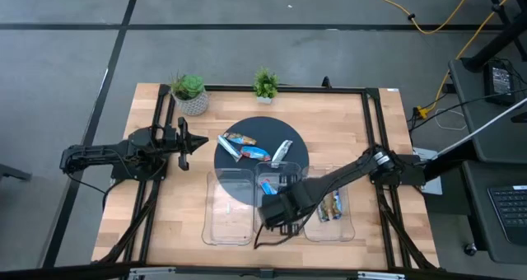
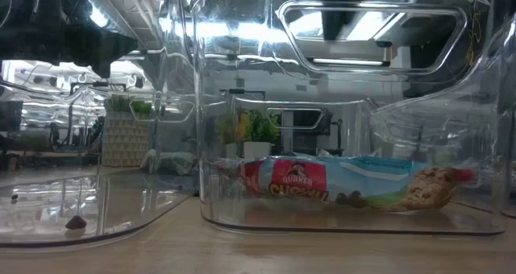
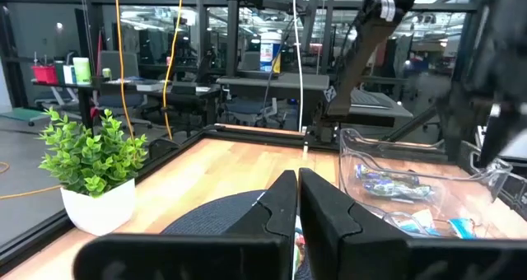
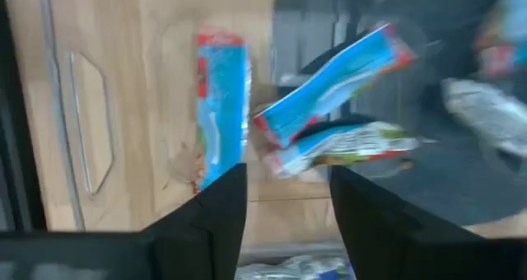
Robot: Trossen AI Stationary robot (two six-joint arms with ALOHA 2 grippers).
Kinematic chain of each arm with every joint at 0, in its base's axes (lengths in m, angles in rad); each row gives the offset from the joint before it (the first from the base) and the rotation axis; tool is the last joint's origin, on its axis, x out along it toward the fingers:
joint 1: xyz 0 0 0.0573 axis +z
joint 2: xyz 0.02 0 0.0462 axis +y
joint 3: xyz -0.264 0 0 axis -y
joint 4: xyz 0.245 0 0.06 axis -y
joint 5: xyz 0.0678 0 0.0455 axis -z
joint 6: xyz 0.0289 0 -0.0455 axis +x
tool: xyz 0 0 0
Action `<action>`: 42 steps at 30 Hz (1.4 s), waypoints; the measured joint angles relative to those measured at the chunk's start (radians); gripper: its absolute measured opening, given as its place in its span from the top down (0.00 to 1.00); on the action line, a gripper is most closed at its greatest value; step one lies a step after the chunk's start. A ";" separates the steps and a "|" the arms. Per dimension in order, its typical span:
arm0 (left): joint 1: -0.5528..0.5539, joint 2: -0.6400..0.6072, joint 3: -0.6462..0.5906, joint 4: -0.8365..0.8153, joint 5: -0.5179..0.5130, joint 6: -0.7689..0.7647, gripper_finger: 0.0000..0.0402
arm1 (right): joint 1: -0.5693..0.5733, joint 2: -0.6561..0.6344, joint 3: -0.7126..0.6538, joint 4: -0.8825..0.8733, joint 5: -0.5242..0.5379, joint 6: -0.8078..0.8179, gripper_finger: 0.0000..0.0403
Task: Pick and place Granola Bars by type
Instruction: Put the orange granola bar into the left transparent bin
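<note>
Your right claw [image 4: 288, 222] hung over the middle clear tray [image 1: 276, 222], its two fingers standing apart with nothing between them, which reads as a release made so a bar would drop among its own kind. Just ahead of those fingers lay blue-wrapped granola bars [image 4: 221, 107], one flat on the tray floor and two crossed on each other beside it; the low view showed one blue and red bar [image 2: 339, 185] resting along the tray bottom. Beyond the claw, a few bars [image 1: 247, 148] were left on the dark round mat [image 1: 300, 152], probably still to be sorted. To the claw's side, the neighbouring tray [image 1: 329, 206] held brownish bars, kept apart by type. Your left claw [image 3: 298, 222] waited well away at the tabletop [image 1: 165, 222] edge near the potted plant [image 1: 189, 93], fingers pressed together and holding nothing.
</note>
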 joint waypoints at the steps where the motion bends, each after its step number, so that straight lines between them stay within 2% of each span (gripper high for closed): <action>1: 0.000 0.000 0.000 0.000 0.000 0.000 0.98 | -0.008 -0.020 0.000 0.002 0.011 -0.009 0.56; 8: 0.000 0.000 0.000 0.000 0.000 0.000 0.97 | -0.056 -0.140 0.001 0.008 0.094 -0.022 0.58; 11: 0.000 0.000 0.000 0.000 0.000 0.000 0.98 | -0.094 -0.159 0.002 0.017 0.099 -0.071 0.58; 15: 0.000 0.000 0.000 0.000 0.000 0.000 0.98 | -0.171 -0.158 0.001 0.023 0.035 -0.175 0.58; 21: 0.000 0.000 0.000 0.000 0.000 0.000 0.97 | -0.287 -0.158 0.001 0.026 0.003 -0.339 0.58; 27: 0.000 0.000 0.000 0.000 0.000 0.000 0.98 | -0.382 -0.158 -0.012 0.005 -0.204 -0.550 0.58; 32: 0.000 0.000 0.000 0.000 0.000 0.000 0.97 | -0.444 -0.159 -0.059 -0.062 -0.205 -0.650 0.58; 42: 0.000 0.000 0.000 0.000 0.000 0.000 0.98 | -0.565 -0.157 -0.263 -0.059 -0.184 -0.810 0.58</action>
